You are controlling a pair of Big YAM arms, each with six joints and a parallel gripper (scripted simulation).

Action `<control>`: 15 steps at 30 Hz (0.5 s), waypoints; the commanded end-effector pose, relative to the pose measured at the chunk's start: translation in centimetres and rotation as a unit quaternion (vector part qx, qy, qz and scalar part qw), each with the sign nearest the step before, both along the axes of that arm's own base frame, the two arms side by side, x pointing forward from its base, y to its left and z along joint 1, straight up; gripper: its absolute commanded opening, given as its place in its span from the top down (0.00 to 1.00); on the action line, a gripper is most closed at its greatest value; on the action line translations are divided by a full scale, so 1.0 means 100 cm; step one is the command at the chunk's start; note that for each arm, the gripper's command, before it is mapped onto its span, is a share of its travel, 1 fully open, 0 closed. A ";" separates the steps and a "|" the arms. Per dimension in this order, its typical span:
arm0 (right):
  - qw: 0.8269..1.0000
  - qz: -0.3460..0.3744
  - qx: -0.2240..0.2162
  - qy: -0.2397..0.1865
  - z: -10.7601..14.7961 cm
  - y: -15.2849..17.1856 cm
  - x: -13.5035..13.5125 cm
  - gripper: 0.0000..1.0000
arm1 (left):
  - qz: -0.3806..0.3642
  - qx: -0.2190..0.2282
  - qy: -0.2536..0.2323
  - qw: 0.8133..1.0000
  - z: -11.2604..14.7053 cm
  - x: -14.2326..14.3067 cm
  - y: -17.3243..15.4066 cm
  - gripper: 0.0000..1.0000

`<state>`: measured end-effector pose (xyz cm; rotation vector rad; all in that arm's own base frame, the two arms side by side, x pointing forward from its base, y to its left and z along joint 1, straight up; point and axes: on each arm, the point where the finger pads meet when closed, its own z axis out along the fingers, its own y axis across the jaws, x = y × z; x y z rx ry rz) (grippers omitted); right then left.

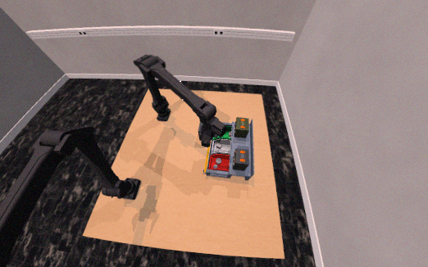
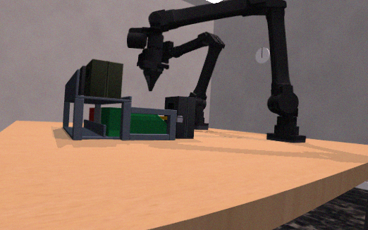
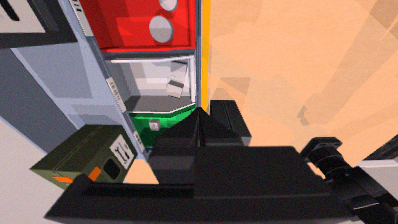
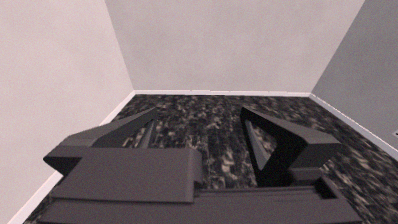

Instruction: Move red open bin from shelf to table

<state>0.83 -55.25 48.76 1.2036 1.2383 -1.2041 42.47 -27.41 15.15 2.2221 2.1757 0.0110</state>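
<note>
Red bin: in shelf, near end of row, round parts inside; not on surface.
Clear bin: middle, parts inside.
Green bin: far end, small part visible.
Left pincer: above shelf, pressed together, nothing pinched.
Right pincer: spread, away from shelf.

gray walls | white baseboard | mottled black floor | light wood-toned table
</note>
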 end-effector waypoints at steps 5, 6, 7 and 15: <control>1.000 -0.003 -0.008 -0.008 0.013 0.008 -0.006 0.00 | -0.008 0.001 0.003 1.000 -0.021 -0.001 -0.005 1.00; 1.000 -0.003 -0.008 -0.008 0.013 0.008 -0.006 0.00 | -0.008 -0.014 -0.020 1.000 0.003 0.006 -0.009 1.00; 1.000 -0.003 -0.008 -0.008 0.013 0.008 -0.006 0.00 | -0.008 -0.014 -0.019 1.000 0.004 0.006 -0.009 1.00; 1.000 -0.003 -0.008 -0.008 0.013 0.008 -0.006 0.00 | -0.008 -0.005 -0.007 1.000 -0.008 -0.004 -0.003 1.00</control>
